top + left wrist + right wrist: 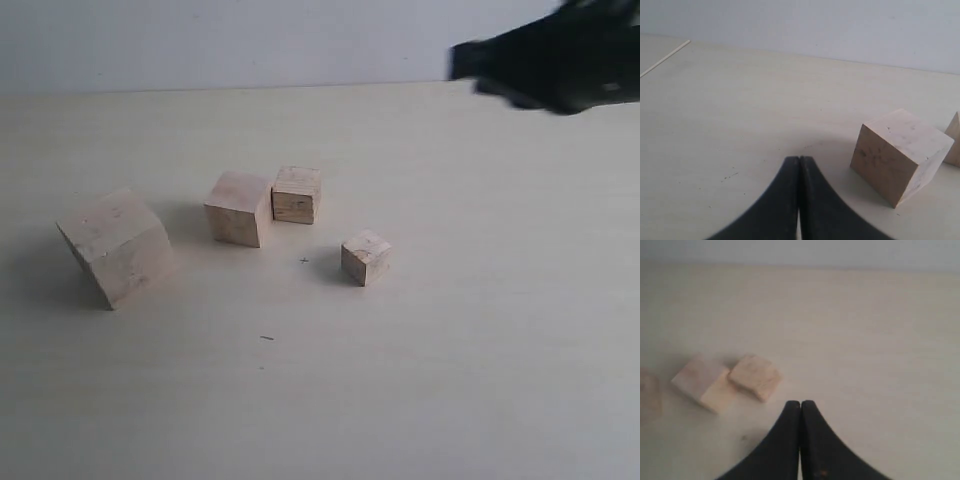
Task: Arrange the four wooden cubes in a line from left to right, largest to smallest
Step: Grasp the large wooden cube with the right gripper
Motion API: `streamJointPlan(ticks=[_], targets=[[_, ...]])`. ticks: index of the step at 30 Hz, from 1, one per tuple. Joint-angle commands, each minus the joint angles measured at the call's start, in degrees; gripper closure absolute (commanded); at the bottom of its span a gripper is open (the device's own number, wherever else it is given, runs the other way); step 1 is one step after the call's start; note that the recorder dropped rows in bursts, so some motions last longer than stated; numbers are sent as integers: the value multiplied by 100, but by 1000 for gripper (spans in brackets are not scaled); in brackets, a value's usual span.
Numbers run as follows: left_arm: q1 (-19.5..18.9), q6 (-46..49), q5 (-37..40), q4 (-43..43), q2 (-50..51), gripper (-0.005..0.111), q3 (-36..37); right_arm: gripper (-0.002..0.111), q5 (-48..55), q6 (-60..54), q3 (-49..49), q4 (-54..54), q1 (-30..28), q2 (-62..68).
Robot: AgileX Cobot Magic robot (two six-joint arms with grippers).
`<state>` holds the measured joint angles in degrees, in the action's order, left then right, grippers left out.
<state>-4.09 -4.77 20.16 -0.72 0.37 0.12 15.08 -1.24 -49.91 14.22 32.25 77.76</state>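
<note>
Left gripper (799,161) is clamped tight on nothing, its black fingers pressed together. The big pale unpainted wooden cube (900,155) sits on the cream tabletop (740,100) ahead of it and off to one side, clear of the tips. Over on the other arm, the right gripper (800,404) is squeezed closed and empty too. The medium pale wooden cube (701,384) and the smaller pale wooden cube with darker grain lines (755,376) lie ahead of it, touching each other and apart from the fingers.

From the exterior view, the big one is far left and the touching pair is in the middle. The tiny pale wooden cube (365,257) stands alone, further right and nearer the camera.

Now the trouble spots. The right arm (555,60) is only a dark blur at the upper right of the exterior view, and no fingers can be made out there. A sliver of another block is cut off at the edge of the left wrist view, and a blurred one at the edge of the right wrist view. I cannot tell which cubes they are.

Being cubes, none has a long axis. The big one is skewed, with a vertical edge toward the exterior camera, and the tiny one is corner-on too. The medium one is slightly turned, and the grained one sits nearly square-on.
</note>
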Motion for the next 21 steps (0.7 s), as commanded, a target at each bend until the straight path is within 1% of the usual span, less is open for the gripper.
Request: streamJointPlan(ticks=[1,3,6,9,11,14,15,16,18,21], targets=[[31,-1,2,-14,-37,107,-12,108,2,-246,-765,137,1169,1371],[31,-1,2,-14,-37,107,-12,104,2,-246,-1187,124,1644,1951],[31,-1,2,-14,-37,107,-12,88,14,-246,-1798,68,2229,2626],[31,-1,2,-14,-37,107,-12,59,36,-306,-2406,-156,2741,3165],[31,-1,2,-14,-37,107,-12,40,24,-676,-2785,-381,3032,3454],[31,-1,2,-14,-37,107,-12,14,-69,-902,-3229,-452,3249,3822],[31,-1,2,-14,-37,107,-12,7,-141,-902,-3319,-452,3261,3920],[31,-1,2,-14,-37,107,-12,3,-226,-919,-3417,-452,3261,4045],[31,-1,2,-14,-37,107,-12,3,-436,-919,-3605,-452,3242,4294],[31,-1,2,-14,-37,107,-12,3,-425,-738,-3910,-452,3106,4631]])
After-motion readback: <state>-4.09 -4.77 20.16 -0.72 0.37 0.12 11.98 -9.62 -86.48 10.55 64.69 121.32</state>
